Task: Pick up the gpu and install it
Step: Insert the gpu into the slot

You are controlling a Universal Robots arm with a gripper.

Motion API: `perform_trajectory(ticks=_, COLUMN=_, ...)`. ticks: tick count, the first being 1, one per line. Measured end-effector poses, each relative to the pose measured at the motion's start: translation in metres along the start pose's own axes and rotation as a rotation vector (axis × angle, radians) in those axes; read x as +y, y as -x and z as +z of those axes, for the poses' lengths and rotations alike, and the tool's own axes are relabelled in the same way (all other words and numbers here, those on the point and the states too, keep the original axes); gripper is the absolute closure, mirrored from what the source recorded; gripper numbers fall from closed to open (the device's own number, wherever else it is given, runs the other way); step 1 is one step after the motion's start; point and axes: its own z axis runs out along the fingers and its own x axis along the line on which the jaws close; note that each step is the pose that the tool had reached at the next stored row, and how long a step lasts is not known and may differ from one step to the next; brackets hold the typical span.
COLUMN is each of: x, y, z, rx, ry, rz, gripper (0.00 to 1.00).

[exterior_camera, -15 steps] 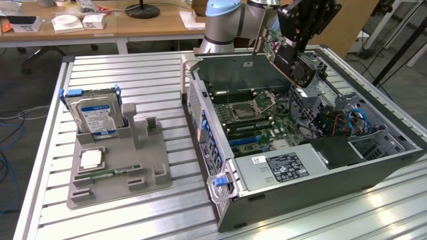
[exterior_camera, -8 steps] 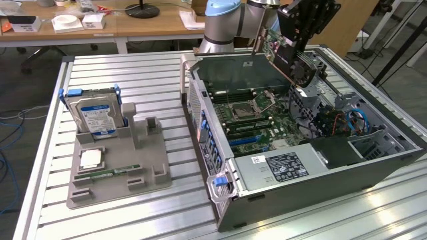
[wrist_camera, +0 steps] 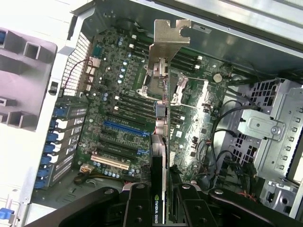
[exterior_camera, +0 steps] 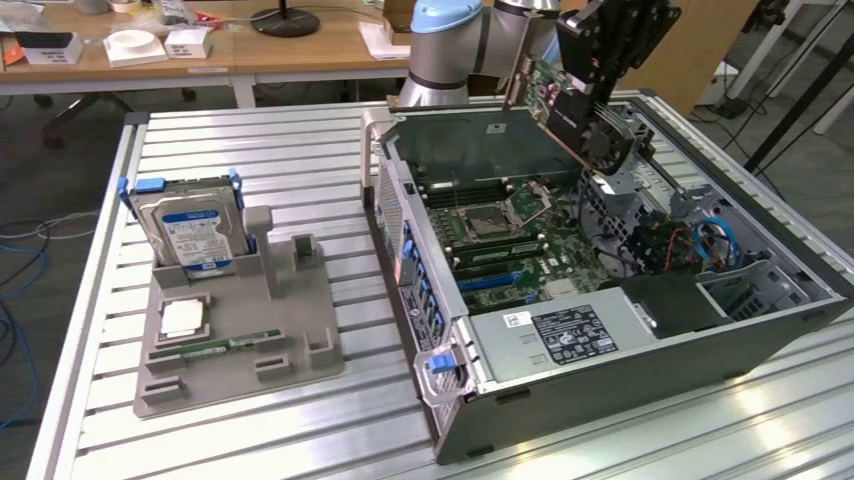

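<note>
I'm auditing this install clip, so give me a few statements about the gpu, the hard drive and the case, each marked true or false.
1. The gripper holds the gpu above the open computer case. True.
2. The gpu is seated in a slot. False: it hangs clear above the motherboard.
3. The hard drive stands in the grey holder. True.
4. The grey holder sits on the exterior view's right of the case. False: it is on the left.
</note>
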Motion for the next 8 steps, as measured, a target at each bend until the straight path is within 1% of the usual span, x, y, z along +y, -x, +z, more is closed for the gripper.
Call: perform_trajectory(ticks=8, x=0.0000, y=0.0000, z=0.0000, rx=0.0003, ry=0.0007, rz=-0.025, gripper=0.75)
